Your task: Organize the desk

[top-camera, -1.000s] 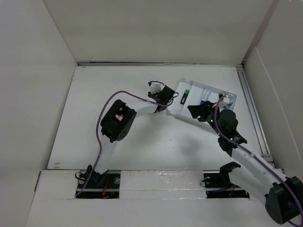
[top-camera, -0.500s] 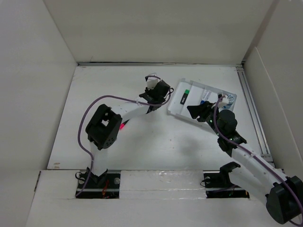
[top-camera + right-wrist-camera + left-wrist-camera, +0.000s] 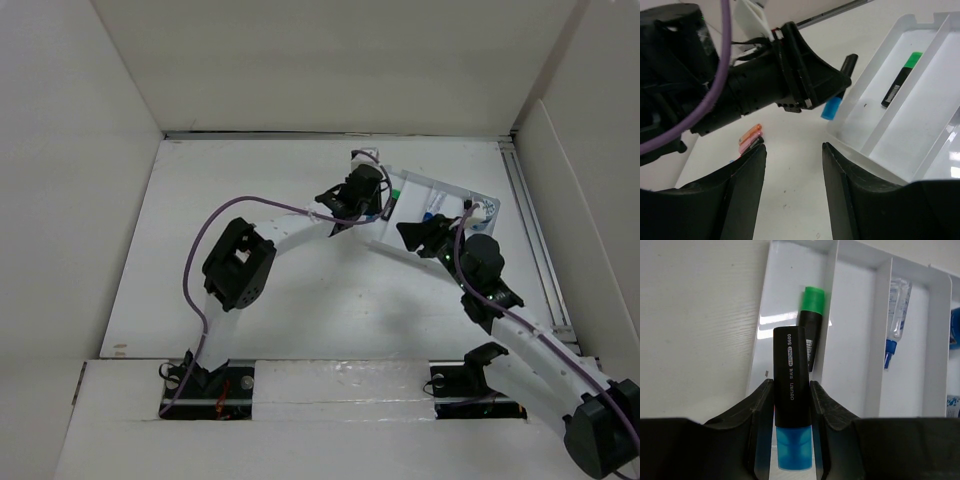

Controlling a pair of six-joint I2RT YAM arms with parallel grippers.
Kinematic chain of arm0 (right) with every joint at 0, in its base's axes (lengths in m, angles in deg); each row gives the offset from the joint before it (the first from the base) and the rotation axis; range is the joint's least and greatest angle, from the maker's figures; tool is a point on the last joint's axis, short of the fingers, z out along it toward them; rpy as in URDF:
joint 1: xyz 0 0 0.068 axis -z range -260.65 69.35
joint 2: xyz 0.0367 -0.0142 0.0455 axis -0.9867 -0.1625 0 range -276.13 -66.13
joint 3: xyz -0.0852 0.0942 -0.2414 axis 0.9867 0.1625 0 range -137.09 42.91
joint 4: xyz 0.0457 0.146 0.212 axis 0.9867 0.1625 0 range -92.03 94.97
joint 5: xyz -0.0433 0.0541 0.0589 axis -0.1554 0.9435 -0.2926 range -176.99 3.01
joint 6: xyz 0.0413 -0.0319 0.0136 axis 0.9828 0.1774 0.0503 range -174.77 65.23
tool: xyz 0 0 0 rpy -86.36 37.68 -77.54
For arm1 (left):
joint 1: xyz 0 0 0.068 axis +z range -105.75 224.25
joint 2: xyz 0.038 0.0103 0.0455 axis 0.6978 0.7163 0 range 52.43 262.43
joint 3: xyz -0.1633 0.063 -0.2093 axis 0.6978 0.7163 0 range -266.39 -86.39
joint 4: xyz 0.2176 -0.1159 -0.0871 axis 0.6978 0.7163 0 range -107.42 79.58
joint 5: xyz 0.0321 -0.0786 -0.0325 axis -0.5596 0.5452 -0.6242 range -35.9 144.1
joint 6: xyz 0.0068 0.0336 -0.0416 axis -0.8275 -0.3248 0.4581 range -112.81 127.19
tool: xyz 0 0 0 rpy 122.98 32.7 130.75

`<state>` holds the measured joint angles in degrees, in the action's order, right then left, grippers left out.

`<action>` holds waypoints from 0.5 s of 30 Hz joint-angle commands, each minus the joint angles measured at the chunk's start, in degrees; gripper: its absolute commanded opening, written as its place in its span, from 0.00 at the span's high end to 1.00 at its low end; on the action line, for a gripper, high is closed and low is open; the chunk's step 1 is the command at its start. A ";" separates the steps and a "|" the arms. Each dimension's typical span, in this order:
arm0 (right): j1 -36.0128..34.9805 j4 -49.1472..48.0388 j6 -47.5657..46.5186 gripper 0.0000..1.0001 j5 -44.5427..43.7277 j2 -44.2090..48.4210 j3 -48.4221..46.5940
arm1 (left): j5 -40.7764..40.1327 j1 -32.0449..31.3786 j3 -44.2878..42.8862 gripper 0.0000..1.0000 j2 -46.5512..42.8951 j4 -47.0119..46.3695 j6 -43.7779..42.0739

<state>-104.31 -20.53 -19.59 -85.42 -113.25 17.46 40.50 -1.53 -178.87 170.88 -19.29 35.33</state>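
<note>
Right now, we see the left gripper (image 3: 791, 390) closed on a black-barrelled highlighter with a blue cap (image 3: 790, 370). Its fingers pinch the barrel just above the cap, and the black end points out over the leftmost slot of the small white ridged plastic compartment tray (image 3: 880, 320). That tray sits toward the far right of the large flat matte white desk (image 3: 200, 200), which spreads beneath both arms between white walls. A second black highlighter with a green cap (image 3: 811, 325) lies in that slot, close against the divider on its right. We judge the main risk to be a poor release. The held marker seems to hang near the slot's left rim, so if the fingers part too high or too far left, it may strike the rim and roll onto the desk, or land across the green-capped one and sit crooked. Pressing down too low could also shove the tray, since nothing visibly pins it. The right gripper (image 3: 792, 155) hovers with its fingers apart and nothing between them, just beside the tray's near edge. It is close to the left arm, so a careless sweep by either could bring them into contact. A few orange and pink markers (image 3: 751, 136) lie loose on the desk left of the tray, where a stray swing might scatter them.
</note>
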 commanded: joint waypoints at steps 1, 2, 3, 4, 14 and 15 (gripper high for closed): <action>-0.42 -1.45 -0.99 0.46 -1.21 1.85 -2.32 | 4.46 0.25 -3.84 0.90 1.07 -1.47 -4.84; -0.42 -1.45 -1.16 0.46 -1.21 2.11 -2.15 | 4.38 0.25 -4.97 0.89 1.95 -1.56 -6.07; -0.42 -1.45 -1.17 0.46 -1.21 2.11 -2.23 | 4.38 0.25 -4.98 0.89 1.96 -1.56 -6.43; -0.42 -1.45 -1.17 0.46 -1.21 2.11 -2.32 | 4.38 0.25 -5.68 0.89 2.30 -1.38 -6.78; -0.42 -0.83 -1.52 0.46 -3.23 2.38 -2.50 | 2.18 0.25 -10.17 0.67 6.53 3.01 -8.98; -0.42 -0.83 -1.52 0.46 -2.88 2.46 -2.58 | 2.27 0.25 -9.47 0.60 6.44 2.58 -9.42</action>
<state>-104.31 -20.33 -20.10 -86.80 -111.80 17.46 43.58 -1.40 -186.77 177.62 -17.21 27.72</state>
